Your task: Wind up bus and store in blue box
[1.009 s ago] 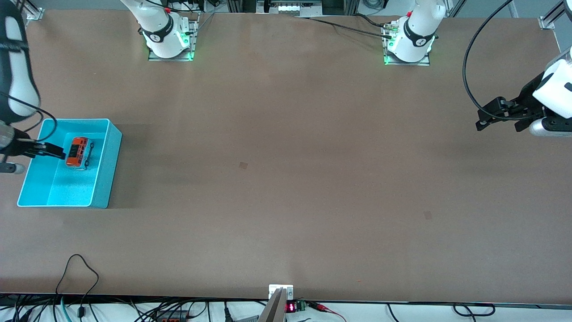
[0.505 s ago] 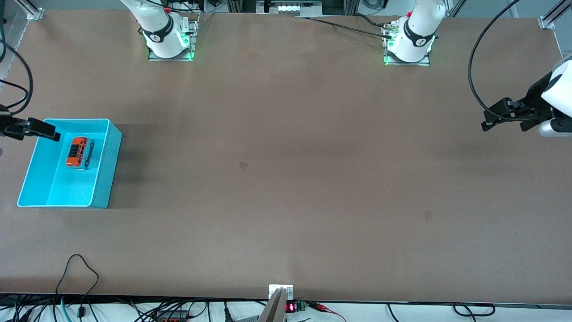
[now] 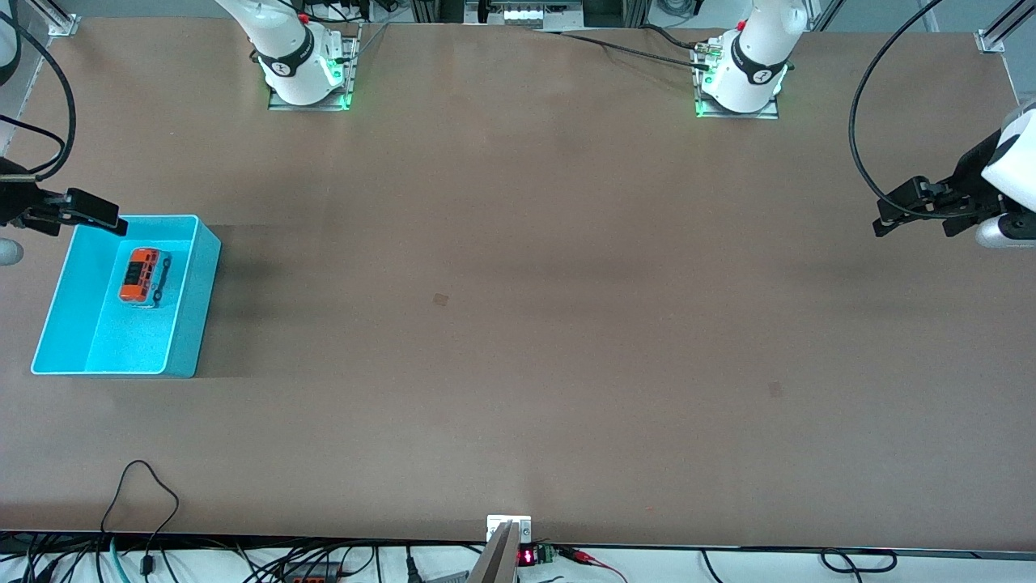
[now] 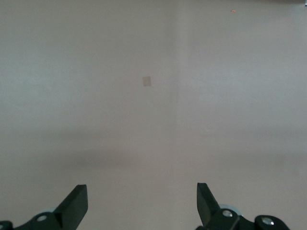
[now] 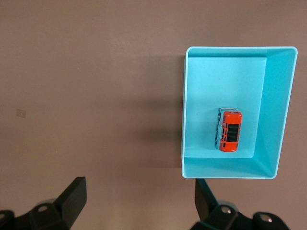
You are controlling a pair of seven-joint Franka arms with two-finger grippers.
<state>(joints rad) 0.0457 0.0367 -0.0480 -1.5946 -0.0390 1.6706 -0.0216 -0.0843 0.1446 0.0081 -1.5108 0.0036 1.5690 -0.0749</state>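
My right claw (image 3: pixel 97 214) hangs wide and empty over the blue box's (image 3: pixel 198 275) rim at the right arm's end of the table (image 3: pixel 518 324). I see the bus (image 3: pixel 142 275) lying inside the box. My left claw (image 3: pixel 910 210) waits wide, empty, over bare table at its own end.

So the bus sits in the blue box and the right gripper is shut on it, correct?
Not quite. The bus does sit in the blue box, but the right gripper is open and empty, up over the box's rim, as the front view shows.
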